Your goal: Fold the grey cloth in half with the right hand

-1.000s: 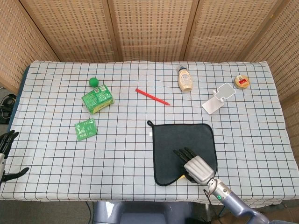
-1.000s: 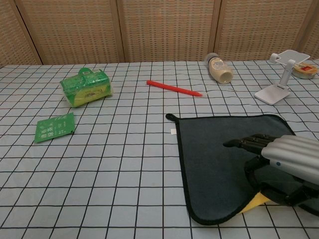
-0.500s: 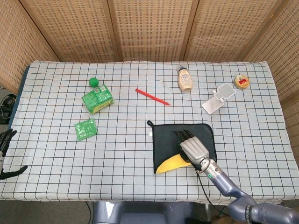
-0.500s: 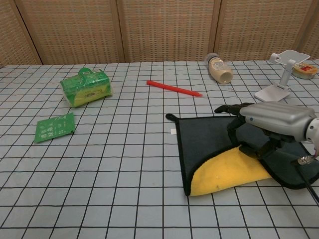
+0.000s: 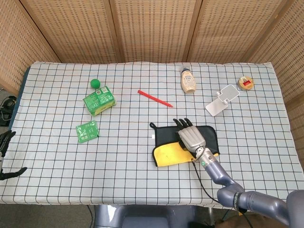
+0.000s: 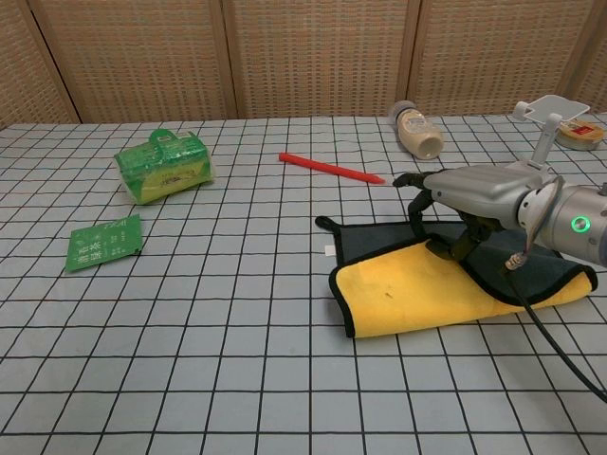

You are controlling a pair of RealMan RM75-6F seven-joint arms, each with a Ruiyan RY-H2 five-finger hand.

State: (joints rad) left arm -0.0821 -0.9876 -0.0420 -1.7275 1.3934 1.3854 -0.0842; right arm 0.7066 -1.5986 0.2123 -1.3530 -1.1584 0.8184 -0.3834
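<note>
We record the right hand point(image 5: 189, 135) lying on the grey cloth point(image 5: 209, 134), whose yellow underside is turned over the near half. Beyond it lie a red pen point(image 5: 155, 98), a sauce bottle point(image 5: 188, 80) and a white stand point(image 5: 222, 99).

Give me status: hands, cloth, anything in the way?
Right hand holds folded-over edge of grey cloth with yellow underside; near half is only partly folded over. Left hand at table edge, holds nothing. Red pen beyond cloth, apart.
</note>
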